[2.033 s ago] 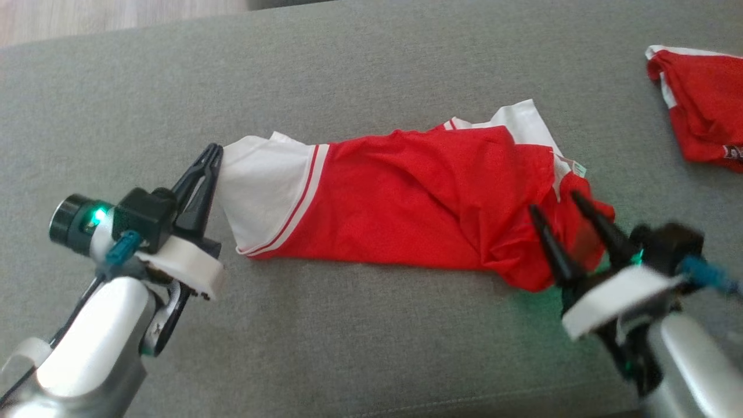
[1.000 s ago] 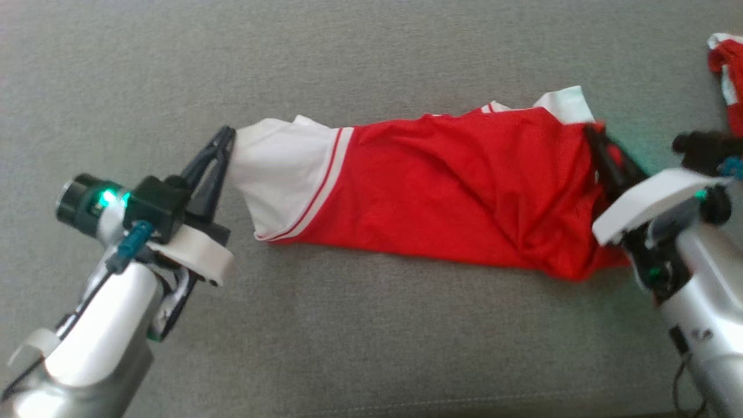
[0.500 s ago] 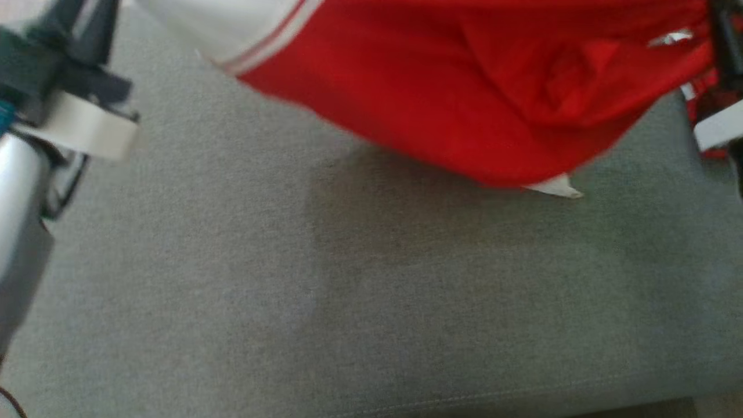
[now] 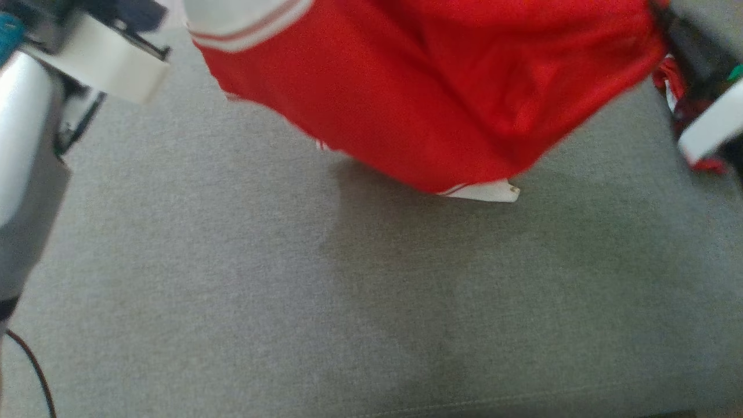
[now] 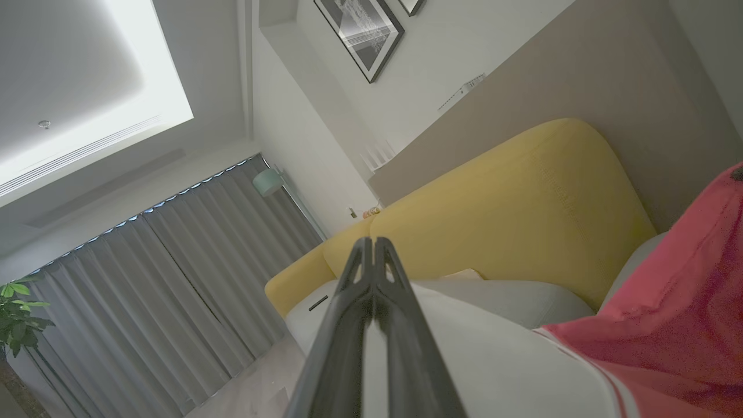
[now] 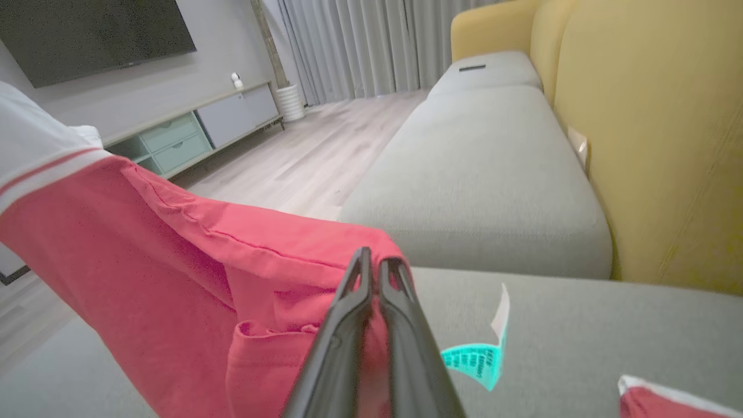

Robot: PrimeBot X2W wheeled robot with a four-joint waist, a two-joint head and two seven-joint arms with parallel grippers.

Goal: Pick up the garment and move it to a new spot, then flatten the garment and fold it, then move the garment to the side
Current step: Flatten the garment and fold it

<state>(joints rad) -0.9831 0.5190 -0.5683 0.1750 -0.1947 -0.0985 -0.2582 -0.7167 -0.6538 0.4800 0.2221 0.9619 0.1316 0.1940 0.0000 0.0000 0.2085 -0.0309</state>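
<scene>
**One red garment held up between two claws over the sofa**

One red garment [image 4: 429, 87] with white sleeves is seen stretched between two claws above the grey sofa seat [image 4: 348, 302]. In the left wrist view, the left claw [image 5: 371, 247] is pressed together, with the white sleeve cloth clamped between its two dark fingers. In the right wrist view, the right claw [image 6: 374, 261] is likewise closed, pinched on a red edge of the same garment. The cloth sags between the two grips. One white sleeve corner [image 4: 487, 190] hangs lowest, and a single shadow is cast on the seat beneath it. Whether that corner touches the seat cannot be told.

One pale label [image 6: 482, 357], tinted green, dangles from the garment just beside the right claw.

A second red and white garment [image 6: 667, 397] is seen lying on the seat, apart from the held one.

Two grey seat cushions are counted in the right wrist view, backed by a yellow backrest [image 5: 522, 197]. Two framed pictures [image 5: 360, 35] are hung on the wall in the left wrist view.
</scene>
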